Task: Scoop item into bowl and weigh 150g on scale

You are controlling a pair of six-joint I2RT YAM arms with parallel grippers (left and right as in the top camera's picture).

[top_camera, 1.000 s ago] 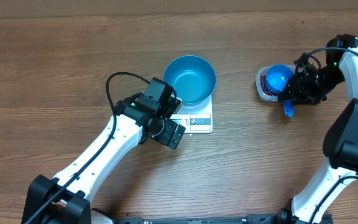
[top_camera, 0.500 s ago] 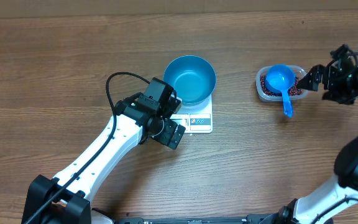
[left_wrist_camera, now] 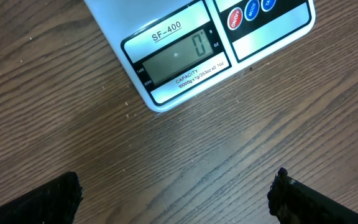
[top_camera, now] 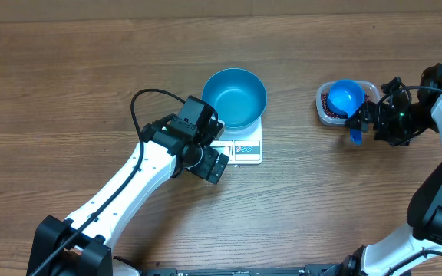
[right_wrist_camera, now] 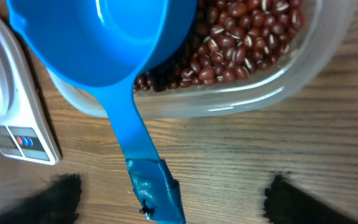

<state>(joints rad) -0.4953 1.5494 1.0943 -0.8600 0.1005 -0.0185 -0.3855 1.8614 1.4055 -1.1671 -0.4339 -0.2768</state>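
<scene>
Scale [top_camera: 245, 150] disp strip faces near table [top_camera: 67, 84] edge, bowl [top_camera: 234, 96] atop.

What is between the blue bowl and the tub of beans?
Only bare wooden table; the overhead view shows nothing lying between the bowl and the tub.

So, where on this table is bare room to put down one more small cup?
Widest bare wood: the table left of the bowl, beyond the left arm. Also the strip between scale and tub, and the front middle between both arms. Crowded: beside the tub, with the scoop handle and right fingers; and before the scale, under the left fingers.
</scene>
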